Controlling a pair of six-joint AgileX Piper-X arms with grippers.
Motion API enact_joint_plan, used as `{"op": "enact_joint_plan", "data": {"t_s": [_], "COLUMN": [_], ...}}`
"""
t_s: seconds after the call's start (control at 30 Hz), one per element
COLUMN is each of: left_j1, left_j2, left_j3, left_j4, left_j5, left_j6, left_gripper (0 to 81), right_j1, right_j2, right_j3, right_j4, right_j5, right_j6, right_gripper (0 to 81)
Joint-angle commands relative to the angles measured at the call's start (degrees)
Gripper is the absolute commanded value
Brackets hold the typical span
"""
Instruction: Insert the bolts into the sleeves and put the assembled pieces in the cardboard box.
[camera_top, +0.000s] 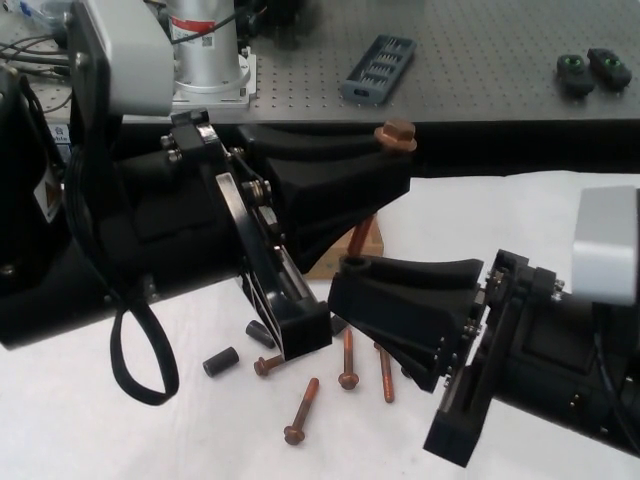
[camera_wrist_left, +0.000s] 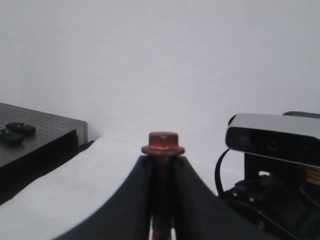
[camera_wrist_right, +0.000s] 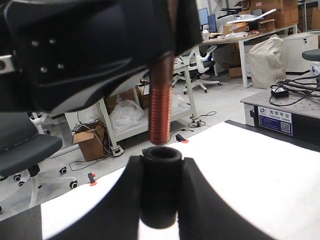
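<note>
Nearest on the white surface (camera_top: 90, 420) lie the loose bolts (camera_top: 300, 409) and at least three spare sleeves (camera_top: 220, 361), scattered beneath the arms. Anything dropped from above would likely land among them and knock them about.

Above these, the right tool (camera_wrist_right: 161, 165) is clamped on a black sleeve (camera_wrist_right: 161, 195), held upright with its mouth open to the top. The grip sits on the sleeve's sides. A hard push from above could slide the sleeve down through the fingers or tip it.

Just over the mouth hangs the threaded tip of the bolt (camera_wrist_right: 161, 100), close to it but apart. The left tool (camera_wrist_left: 161, 165) is closed on the shank under the flanged head. The tip looks roughly centred over the bore. Even so, I judge misalignment the main danger: a small tilt or sideways offset would land the threads on the rim. The bolt could then be forced up through its grip, or the sleeve levered out.

Behind the tools a brown edge, probably the cardboard box (camera_top: 322, 266), sits on the surface. Little of it can be seen, so the drop-off could well miss it.
</note>
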Motion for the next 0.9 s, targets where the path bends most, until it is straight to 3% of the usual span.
{"op": "enact_joint_plan", "data": {"t_s": [0.0, 0.87], "left_j1": [0.1, 1.8], "left_j2": [-0.1, -0.1], "left_j3": [-0.6, -0.6], "left_j4": [-1.6, -1.5], "left_j5": [0.9, 0.9], "left_j6": [-1.1, -1.1], "left_gripper": [0.6, 0.6], "right_j1": [0.0, -0.1], "right_j2": [0.0, -0.3], "right_j3": [-1.1, -1.4], "right_j4": [-2.3, -5.4], "right_j5": [0.6, -0.5], "right_j6": [0.1, 0.0], "right_gripper": [3.9, 3.9]}}
